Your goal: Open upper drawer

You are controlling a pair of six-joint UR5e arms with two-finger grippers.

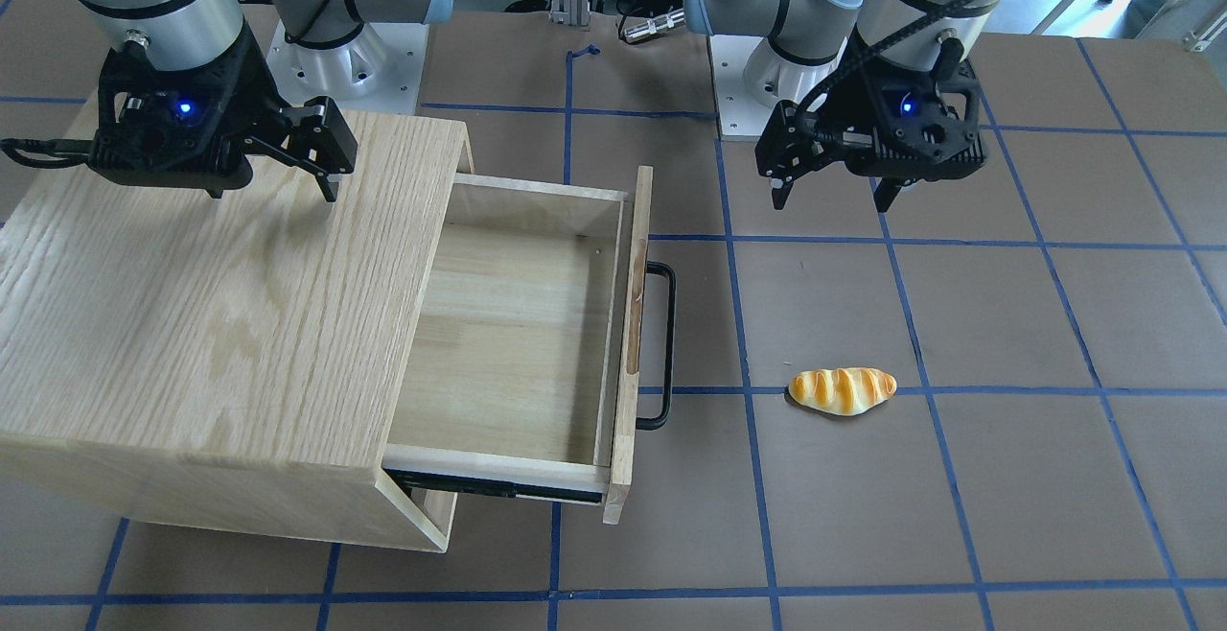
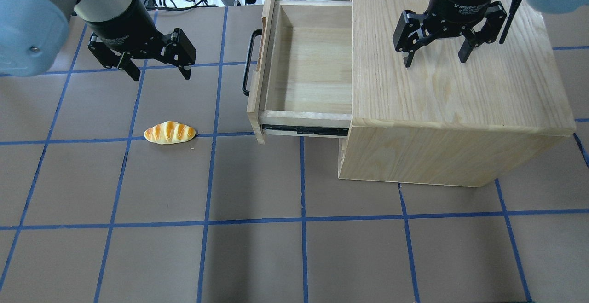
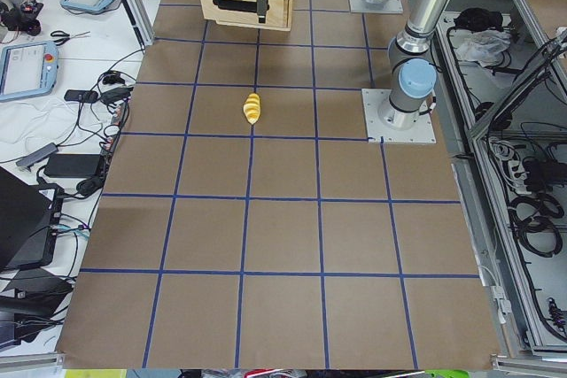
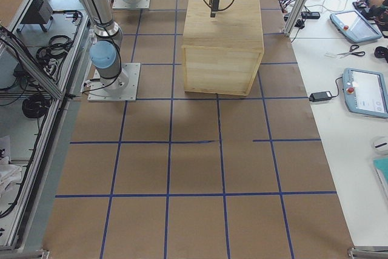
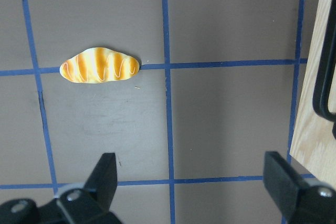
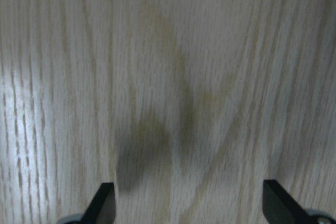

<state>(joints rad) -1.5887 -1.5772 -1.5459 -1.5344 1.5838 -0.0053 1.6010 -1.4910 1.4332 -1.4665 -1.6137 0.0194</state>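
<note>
The upper drawer (image 1: 508, 343) stands pulled far out of the oak-grain cabinet (image 1: 192, 305), and its pale-wood box is empty. Its front panel carries a black bar handle (image 1: 661, 343). In the overhead view the drawer (image 2: 308, 68) and its handle (image 2: 247, 63) point left. My left gripper (image 2: 161, 73) is open and empty above the table, left of the handle and apart from it; it also shows in the front view (image 1: 832, 198). My right gripper (image 2: 435, 59) is open and empty, hovering just above the cabinet top (image 6: 168, 77).
A toy bread roll (image 2: 170, 132) lies on the brown table, left of the drawer; it also shows in the left wrist view (image 5: 100, 65). The drawer front's edge (image 5: 315, 129) shows at that view's right. Blue tape lines grid the table.
</note>
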